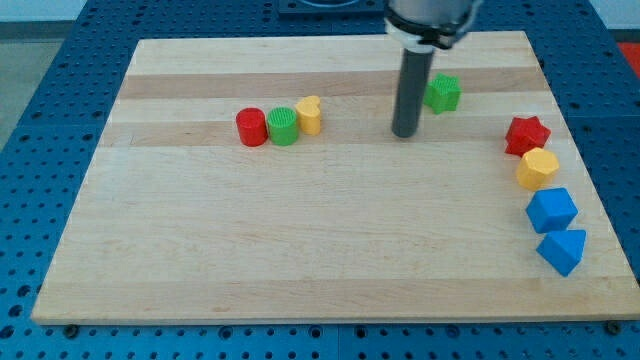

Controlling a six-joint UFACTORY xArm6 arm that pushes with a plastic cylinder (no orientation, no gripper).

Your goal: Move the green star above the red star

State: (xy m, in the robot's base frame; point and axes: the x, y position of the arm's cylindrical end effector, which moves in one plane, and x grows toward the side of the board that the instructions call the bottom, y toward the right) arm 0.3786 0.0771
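Note:
The green star (443, 93) lies near the view's top, right of centre. The red star (527, 135) lies at the view's right edge of the board, lower right of the green star and well apart from it. My tip (404, 134) rests on the board just to the lower left of the green star, a short gap away. The rod rises straight up from the tip and out of the view's top.
A red cylinder (251, 127), a green cylinder (284, 126) and a yellow heart (309, 115) stand in a row at the upper left of centre. Below the red star lie a yellow hexagon (538, 168), a blue cube (552, 211) and a blue triangle (563, 250).

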